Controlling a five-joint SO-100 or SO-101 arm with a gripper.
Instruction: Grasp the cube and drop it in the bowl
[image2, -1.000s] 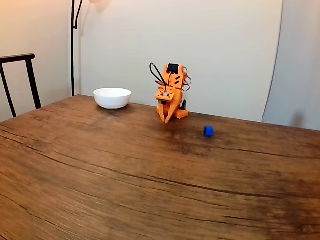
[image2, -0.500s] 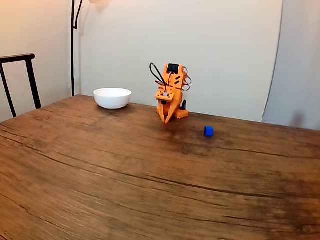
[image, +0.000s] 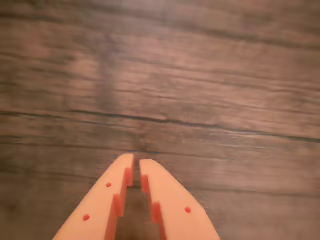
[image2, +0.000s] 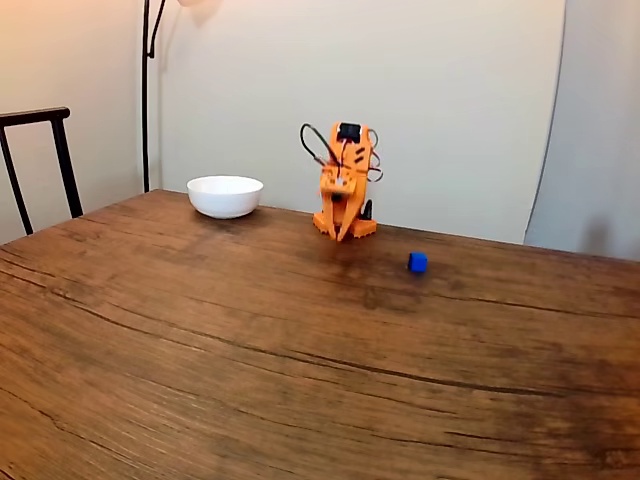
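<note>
Gripper (image: 136, 165): fingers nearly together, empty, above bare table (image2: 250, 340).
Cube (image2: 418, 262): on table, right of arm.
Bowl (image2: 225, 196): left of arm.

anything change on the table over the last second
Only the arm moved: its gripper swung slightly to the right in the fixed view and looks more edge-on, nearly closed and empty. The blue cube and white bowl stayed put on the wooden table.
</note>
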